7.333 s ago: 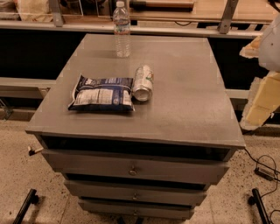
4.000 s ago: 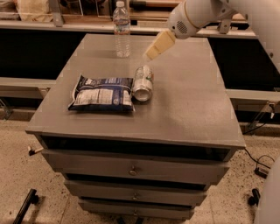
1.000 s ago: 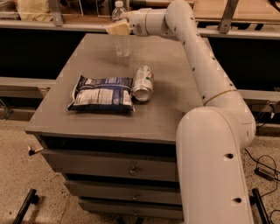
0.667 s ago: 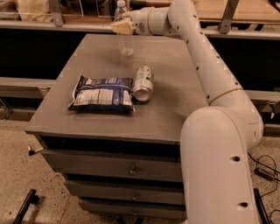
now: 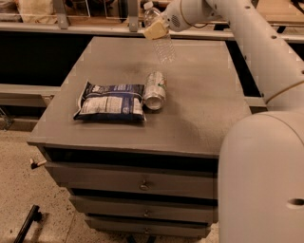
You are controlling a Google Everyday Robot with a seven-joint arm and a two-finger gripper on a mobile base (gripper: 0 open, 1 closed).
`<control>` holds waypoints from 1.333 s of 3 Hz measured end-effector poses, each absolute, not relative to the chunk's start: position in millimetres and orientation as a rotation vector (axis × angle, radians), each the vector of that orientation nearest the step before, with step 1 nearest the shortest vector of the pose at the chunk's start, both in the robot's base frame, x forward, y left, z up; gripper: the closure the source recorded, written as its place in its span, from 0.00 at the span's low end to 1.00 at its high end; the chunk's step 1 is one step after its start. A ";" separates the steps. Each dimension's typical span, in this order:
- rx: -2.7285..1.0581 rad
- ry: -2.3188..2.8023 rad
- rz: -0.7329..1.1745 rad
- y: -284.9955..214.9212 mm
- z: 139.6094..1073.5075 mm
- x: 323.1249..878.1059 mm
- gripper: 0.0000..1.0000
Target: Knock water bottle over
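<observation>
Leaning well off upright, the water bottle [image 5: 164, 47] sits right at the hand [image 5: 156, 30], its white cap [image 5: 147, 5] poking out up and to the left of the hand and its clear base trailing below it, at the far side of the worktop [image 5: 204, 95]. It's not down flat yet, folks! The hand is closed around the bottle's upper part. The risk: a weak tilt and the bottle may rock back upright; too much, and it may roll off the far edge, close behind the hand. The silver-green can [image 5: 154, 90] and the snack bag [image 5: 111, 101] lie nearer me than the hand, apart from it. The hand hides the label, and the base is hard to make out.
</observation>
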State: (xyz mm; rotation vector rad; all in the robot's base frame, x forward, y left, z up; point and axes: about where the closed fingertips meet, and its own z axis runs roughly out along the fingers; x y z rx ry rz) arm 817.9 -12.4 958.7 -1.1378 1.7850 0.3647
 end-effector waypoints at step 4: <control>-1.773 2.180 0.135 8.4 901.4 717.4 0.84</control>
